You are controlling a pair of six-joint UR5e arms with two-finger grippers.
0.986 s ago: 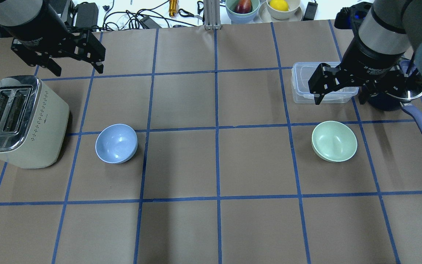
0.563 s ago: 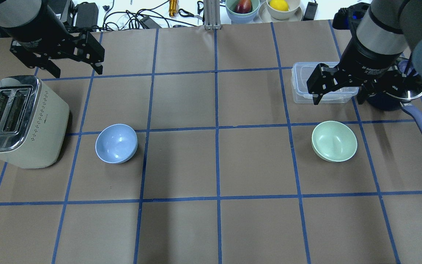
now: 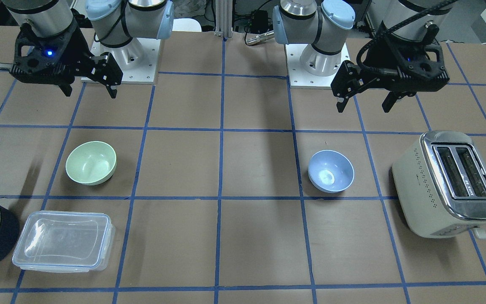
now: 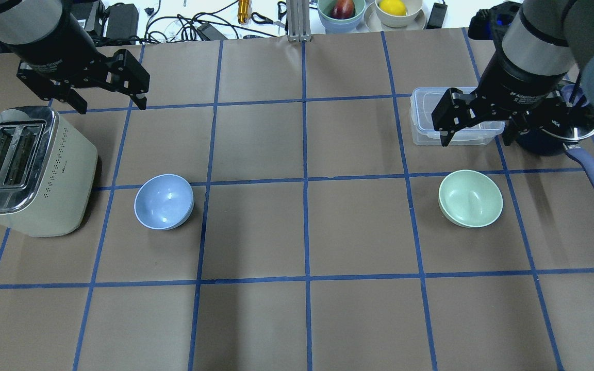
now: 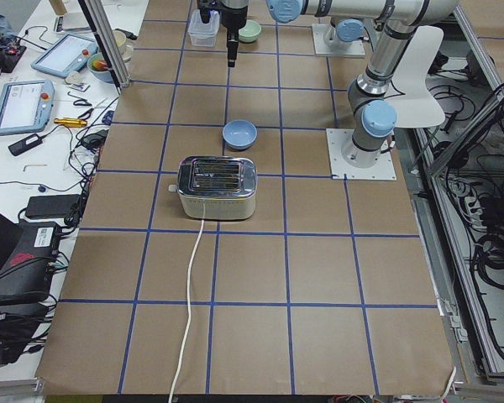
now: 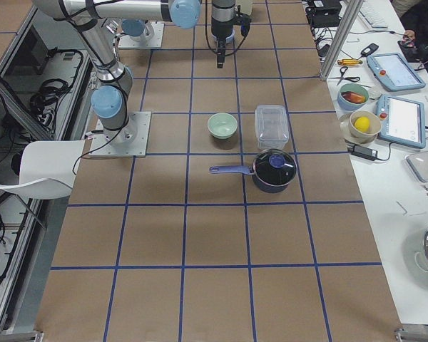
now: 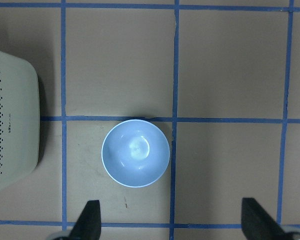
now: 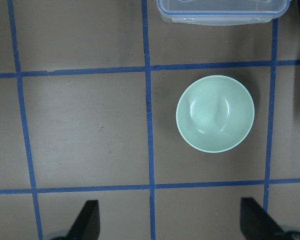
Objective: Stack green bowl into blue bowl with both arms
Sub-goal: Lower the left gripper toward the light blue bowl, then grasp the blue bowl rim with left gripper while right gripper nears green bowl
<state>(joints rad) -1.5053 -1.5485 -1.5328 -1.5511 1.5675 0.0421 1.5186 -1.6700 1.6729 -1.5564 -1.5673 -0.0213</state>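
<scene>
The green bowl (image 4: 471, 198) stands upright on the table's right half; it also shows in the front view (image 3: 91, 162) and the right wrist view (image 8: 215, 113). The blue bowl (image 4: 164, 201) stands upright on the left half, next to the toaster, and shows in the front view (image 3: 331, 171) and the left wrist view (image 7: 135, 152). My left gripper (image 4: 112, 105) is open and empty, high above the table behind the blue bowl. My right gripper (image 4: 476, 141) is open and empty, high above the table just behind the green bowl.
A cream toaster (image 4: 23, 170) stands left of the blue bowl. A clear lidded container (image 4: 423, 111) and a dark blue saucepan with a lid (image 4: 580, 131) sit behind the green bowl. Fruit bowls (image 4: 342, 10) and cables lie beyond the far edge.
Both grippers have shifted only slightly and stay open. The bowls have not moved.
</scene>
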